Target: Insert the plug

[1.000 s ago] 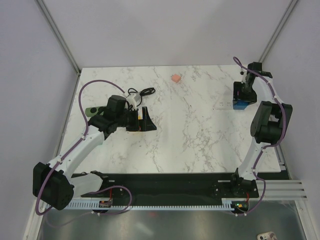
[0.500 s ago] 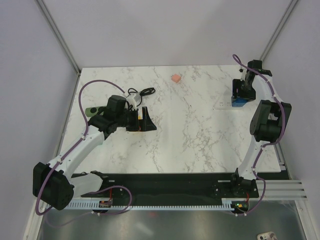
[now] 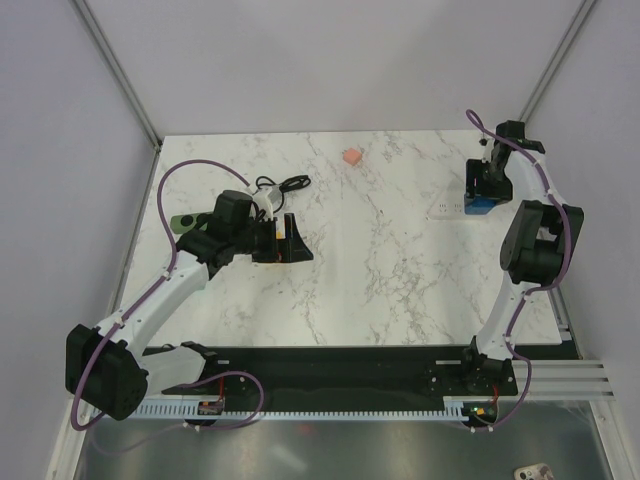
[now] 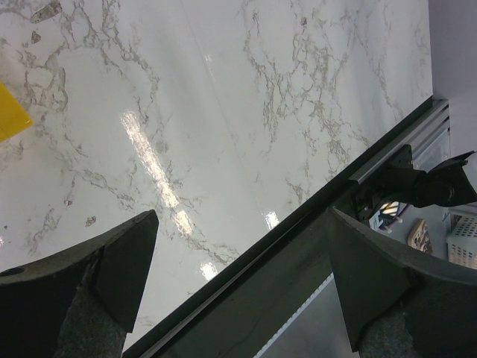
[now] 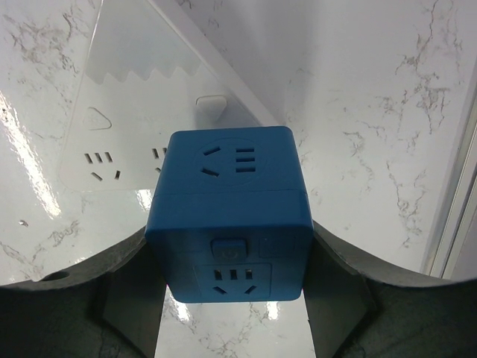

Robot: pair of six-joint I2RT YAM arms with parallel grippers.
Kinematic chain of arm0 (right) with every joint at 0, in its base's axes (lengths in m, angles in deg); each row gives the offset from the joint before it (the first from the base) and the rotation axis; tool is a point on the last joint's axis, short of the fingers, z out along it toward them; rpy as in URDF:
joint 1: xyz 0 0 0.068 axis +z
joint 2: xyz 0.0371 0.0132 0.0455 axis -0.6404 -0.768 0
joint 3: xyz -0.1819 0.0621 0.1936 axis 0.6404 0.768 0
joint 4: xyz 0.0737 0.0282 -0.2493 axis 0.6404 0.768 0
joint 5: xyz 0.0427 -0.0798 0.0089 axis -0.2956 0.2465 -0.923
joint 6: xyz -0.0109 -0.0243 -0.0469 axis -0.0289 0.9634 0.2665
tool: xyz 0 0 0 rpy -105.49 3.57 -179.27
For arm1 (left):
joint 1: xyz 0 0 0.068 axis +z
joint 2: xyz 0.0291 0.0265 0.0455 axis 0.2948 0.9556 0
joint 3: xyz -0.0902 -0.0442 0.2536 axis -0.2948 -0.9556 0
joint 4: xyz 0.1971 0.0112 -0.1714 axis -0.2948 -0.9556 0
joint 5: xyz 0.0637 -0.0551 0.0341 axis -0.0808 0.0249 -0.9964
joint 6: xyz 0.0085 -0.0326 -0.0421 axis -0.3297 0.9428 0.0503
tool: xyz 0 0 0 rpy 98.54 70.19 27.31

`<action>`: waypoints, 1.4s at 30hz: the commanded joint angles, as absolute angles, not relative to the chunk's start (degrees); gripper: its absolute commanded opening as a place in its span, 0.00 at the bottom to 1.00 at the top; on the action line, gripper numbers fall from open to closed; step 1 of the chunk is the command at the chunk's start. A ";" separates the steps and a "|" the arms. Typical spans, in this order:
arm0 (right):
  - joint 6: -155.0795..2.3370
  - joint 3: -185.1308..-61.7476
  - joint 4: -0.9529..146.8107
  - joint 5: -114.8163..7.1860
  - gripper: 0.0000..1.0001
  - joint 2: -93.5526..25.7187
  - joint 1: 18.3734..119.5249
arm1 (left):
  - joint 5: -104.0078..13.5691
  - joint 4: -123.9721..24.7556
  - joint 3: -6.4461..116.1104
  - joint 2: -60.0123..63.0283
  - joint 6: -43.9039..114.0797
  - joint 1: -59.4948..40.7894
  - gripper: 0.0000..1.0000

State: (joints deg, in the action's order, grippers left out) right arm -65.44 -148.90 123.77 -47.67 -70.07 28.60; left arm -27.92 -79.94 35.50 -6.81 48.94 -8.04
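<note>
**Right claw held the plug at the end of the power strip**

The right gripper (image 5: pixel 232 250) stood half open, its two fingers pressed against opposite sides of the plug (image 5: pixel 227 175), a blue cube, and had hold of it. The white power strip (image 5: pixel 127 142) lay directly beyond and beneath the cube. From overhead the plug sat at the strip's right end, with the strip running from there toward the middle of the table (image 4: pixel 223 89).

The cube had no marked long axis. Its sockets faced the wrist camera, so its pins presumably pointed away, toward the strip, though they were hidden. Whether the plug already touched the strip, or over which socket it sat, could not be told.

The left gripper (image 4: pixel 240 216) was far from the strip, across the table. Its jaws were spread wide and empty over bare marble, with a yellow block (image 4: pixel 11 112) at the edge of its view. The right arm was plainly the nearer one, so the insertion looked to be its job: a straight push toward the strip.
</note>
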 commanded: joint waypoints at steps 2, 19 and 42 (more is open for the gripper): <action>-65.25 -147.30 123.66 -47.31 0.00 -68.76 27.87 | -28.43 -79.57 36.10 -7.71 46.36 -7.99 1.00; -65.25 -149.13 123.75 -49.86 0.00 -73.41 27.08 | -28.43 -79.66 36.10 -7.89 46.18 -8.08 1.00; -68.06 -140.90 115.17 -44.51 0.00 -76.68 29.54 | -29.75 -79.75 36.28 -7.45 46.27 -7.38 1.00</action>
